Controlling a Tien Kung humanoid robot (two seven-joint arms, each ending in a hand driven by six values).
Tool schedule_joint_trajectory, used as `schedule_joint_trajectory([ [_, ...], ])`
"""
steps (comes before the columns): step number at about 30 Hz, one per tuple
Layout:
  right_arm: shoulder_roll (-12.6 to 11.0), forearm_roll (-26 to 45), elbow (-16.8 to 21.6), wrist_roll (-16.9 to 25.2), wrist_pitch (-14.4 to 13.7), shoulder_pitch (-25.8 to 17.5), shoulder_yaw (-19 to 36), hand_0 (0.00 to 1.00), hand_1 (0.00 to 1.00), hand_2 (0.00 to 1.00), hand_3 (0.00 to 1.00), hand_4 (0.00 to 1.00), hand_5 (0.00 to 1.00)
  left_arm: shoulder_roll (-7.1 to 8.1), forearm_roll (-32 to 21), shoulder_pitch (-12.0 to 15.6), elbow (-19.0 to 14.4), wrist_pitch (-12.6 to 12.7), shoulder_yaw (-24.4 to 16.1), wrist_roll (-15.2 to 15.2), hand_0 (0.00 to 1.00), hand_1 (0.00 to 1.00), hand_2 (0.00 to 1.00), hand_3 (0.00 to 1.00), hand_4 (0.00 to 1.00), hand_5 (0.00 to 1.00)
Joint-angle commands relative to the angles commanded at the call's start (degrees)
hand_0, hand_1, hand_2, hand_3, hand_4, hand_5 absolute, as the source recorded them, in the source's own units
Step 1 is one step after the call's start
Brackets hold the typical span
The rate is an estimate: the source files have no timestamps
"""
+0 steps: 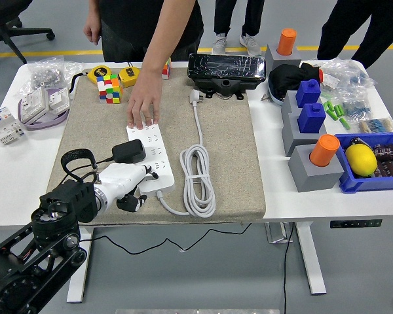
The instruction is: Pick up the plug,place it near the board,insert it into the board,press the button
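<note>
Person (150,26) cut off at top; board's (150,157) near end slightly hidden by left hand (128,180).

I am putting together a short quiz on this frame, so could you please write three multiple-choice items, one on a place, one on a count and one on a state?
1. Where does the person's hand rest?
A. on the far end of the white power strip
B. on the Rubik's cube
C. on the lemon

2. How many orange cylinders stand in grey blocks at the table's right?
A. one
B. two
C. four

3. In what state is the black plug?
A. lying loose on the mat
B. held in the air by the left hand
C. seated on the power strip

Answers:
1 A, the fingertips lie on the strip's far end.
2 B, one orange cylinder stands near the blue bin and another orange cylinder at the far edge.
3 C, the plug sits on the strip's left side, with the robot's left hand just in front of it.
</note>
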Motion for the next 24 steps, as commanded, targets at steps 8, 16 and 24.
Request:
schedule_joint_trajectory([
  [8,-0.1,0.2,0.0,-0.1,0.1,0.1,-0.1,0.783,0.694,0.710,0.755,0.998,0.995,-0.36,-0.3,0.1,1.2,-0.2,0.8,-0.1,0.206,0.007,0.115,0.761,0.555,0.002],
  [16,0.0,0.2,0.0,-0.1,0.0,0.2,0.0,0.783,0.694,0.710,0.755,0.998,0.996,-0.23,-0.1,-0.3,-0.1,0.3,0.3,-0.4,0.207,0.006,0.115,0.759,0.550,0.002],
  [24,0.0,0.2,0.0,0.1,-0.1,0.3,0.1,0.783,0.694,0.710,0.755,0.998,0.994,-0.33,-2.9,-0.8,-3.4,1.7,-3.4,-2.8,0.207,0.004,0.109,0.646,0.516,0.002],
])
